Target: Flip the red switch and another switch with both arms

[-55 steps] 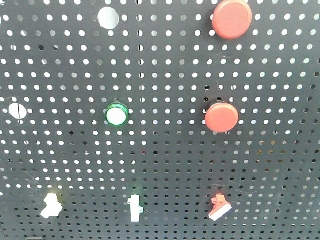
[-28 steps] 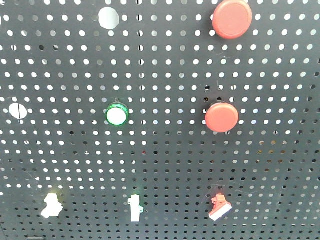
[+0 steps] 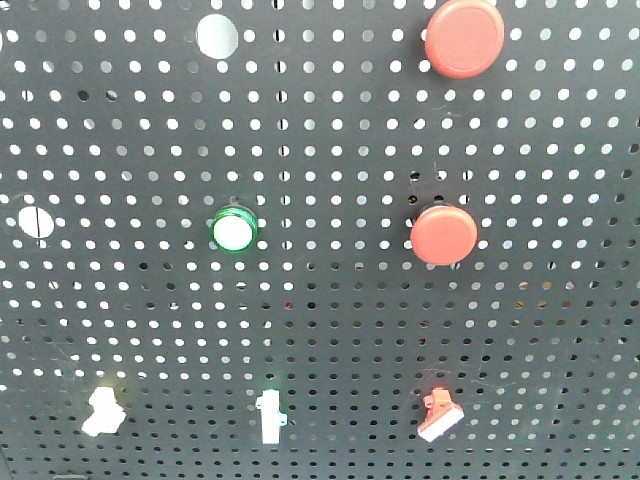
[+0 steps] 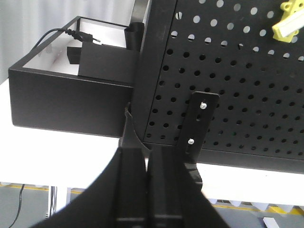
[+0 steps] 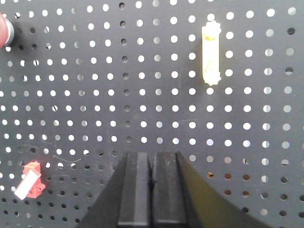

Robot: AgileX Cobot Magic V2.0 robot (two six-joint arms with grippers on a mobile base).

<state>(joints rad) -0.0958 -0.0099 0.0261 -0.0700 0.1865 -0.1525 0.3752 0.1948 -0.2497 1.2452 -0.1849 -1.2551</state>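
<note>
Claws both have their fingers pressed together on nothing: the left claw (image 4: 147, 190) points at the pegboard's (image 3: 330, 330) lower corner above the white bench (image 4: 57, 152), the right claw (image 5: 152, 190) faces the board. Low on the board, the red switch (image 3: 439, 416) sits right of the slim white toggle (image 3: 268, 417), and the yellow-based switch (image 3: 102, 410) sits left of it.

Text on the pegboard (image 3: 330, 330): none readable.
Labels on the switches and buttons: none readable.
Brands, numbers, signs: none visible in any view.

left gripper (image 4: 148, 190): matte black, flat slab fingers | right gripper (image 5: 152, 194): matte black, ridged rectangular fingers
</note>
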